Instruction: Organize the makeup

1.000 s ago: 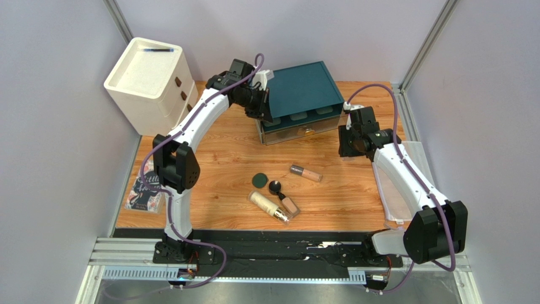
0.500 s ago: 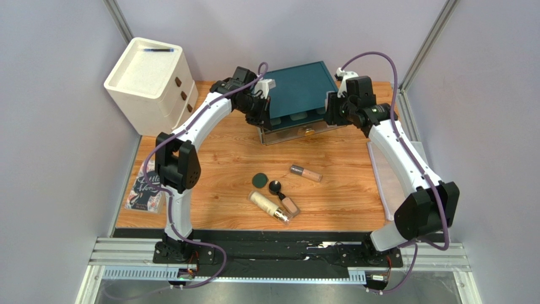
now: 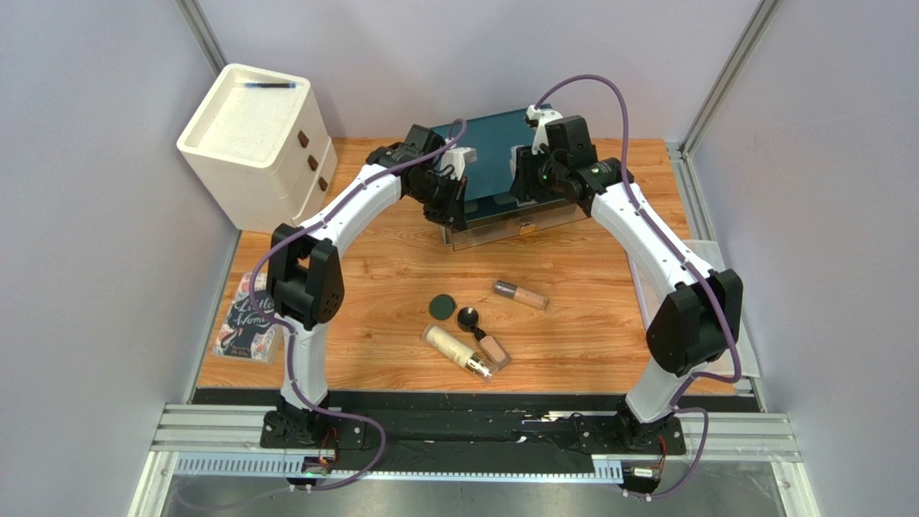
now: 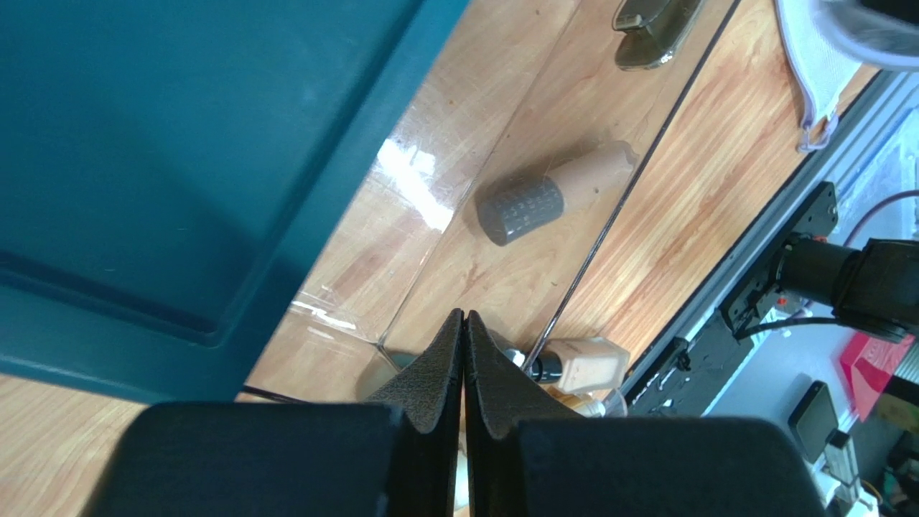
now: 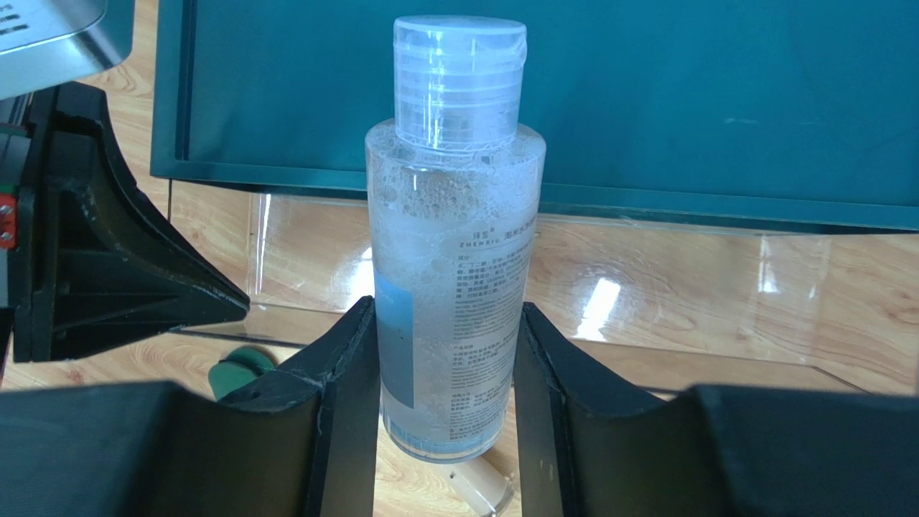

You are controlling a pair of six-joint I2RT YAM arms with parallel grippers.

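**Ana:** Where does the makeup sit right now?

**Ben:** It's split. The clear bottle [image 5: 453, 248] stands upright, clamped low on its body by the right fingers [image 5: 343, 409]. It hangs over the front edge of the teal organiser [image 5: 701, 86], above the clear drawer [image 5: 669, 280], which looks pulled out. The rest lies on the surface [image 3: 367, 269], well apart from the organiser: the dark-green compact [image 3: 441, 307], the black jar [image 3: 469, 318], the grey-capped tube [image 3: 520, 293], and the cream bottle [image 3: 453, 348] just beside the tan tube [image 3: 493, 348].

**Ana:** And the other arm?

**Ben:** The left fingers [image 4: 440, 366] are pressed together at the drawer's left corner. I cannot tell whether they pinch its thin clear wall or only rest against it.

**Ana:** What could go wrong from here?

**Ben:** The bottle is my main worry. It's tall and smooth, and it's gripped near its base. Let go upright, it would likely topple and might roll out over the low wall. If it stays standing, its cap could catch the teal edge when the drawer is pushed in.

**Ana:** Anything else?

**Ben:** The two wrists are close together at the organiser, so a wide swing by either could knock the other. If the left fingers slip, the drawer may slide away under the bottle.
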